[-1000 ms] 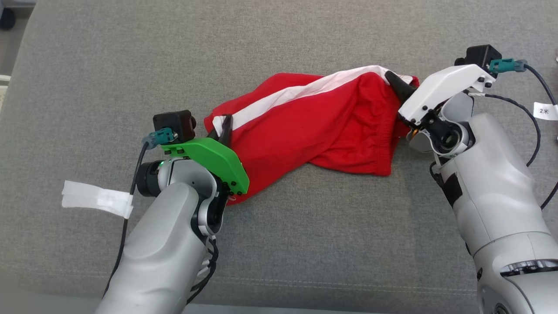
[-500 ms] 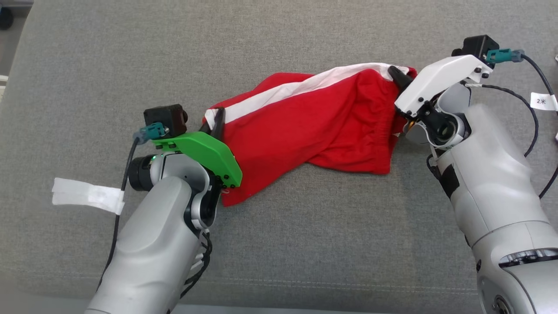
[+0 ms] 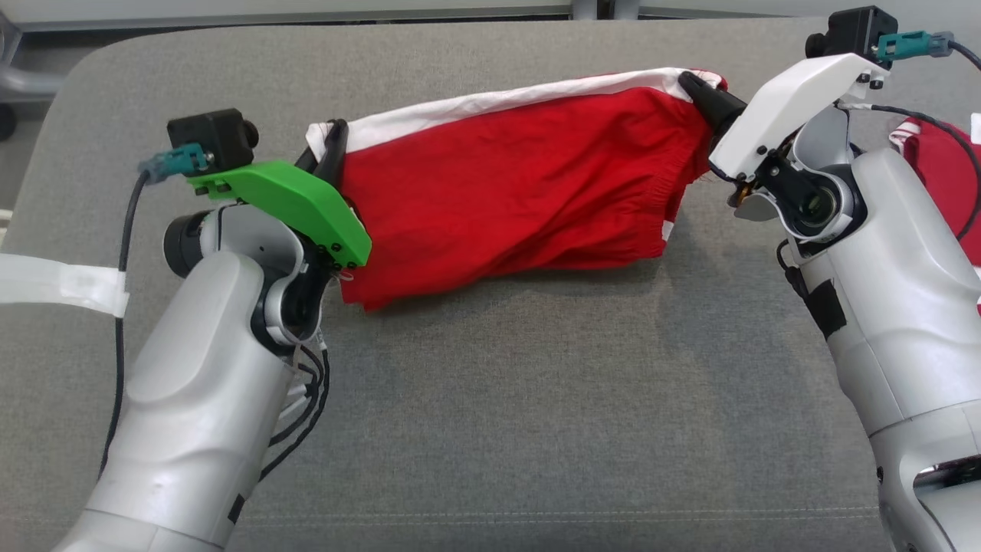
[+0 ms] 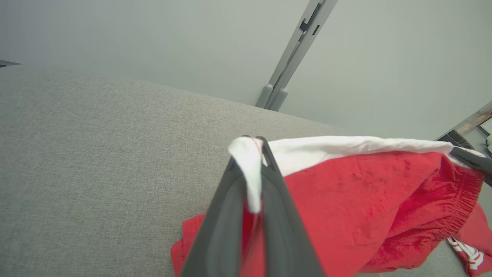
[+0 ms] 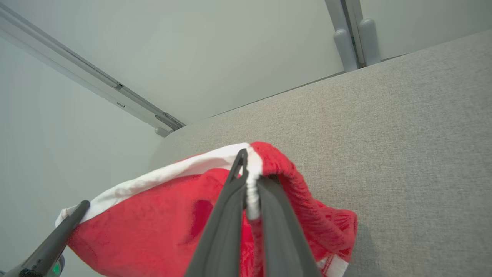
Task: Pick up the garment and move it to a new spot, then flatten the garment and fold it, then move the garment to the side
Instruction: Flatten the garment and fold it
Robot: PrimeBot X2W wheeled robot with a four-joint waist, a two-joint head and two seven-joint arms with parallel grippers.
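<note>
Seemingly a lab test booth; grey padded bench [image 3: 490, 399], bare panelled walls [image 4: 115, 30].

Right gripper [image 5: 251, 184], fingers pressed together on the white band of the red garment [image 5: 153, 219], which hangs raised over the grey cushion [image 5: 403, 134]. At lower left, the left gripper [image 5: 71, 217] meets the garment's far corner. A pale wall [image 5: 211, 50] stands behind.
</note>
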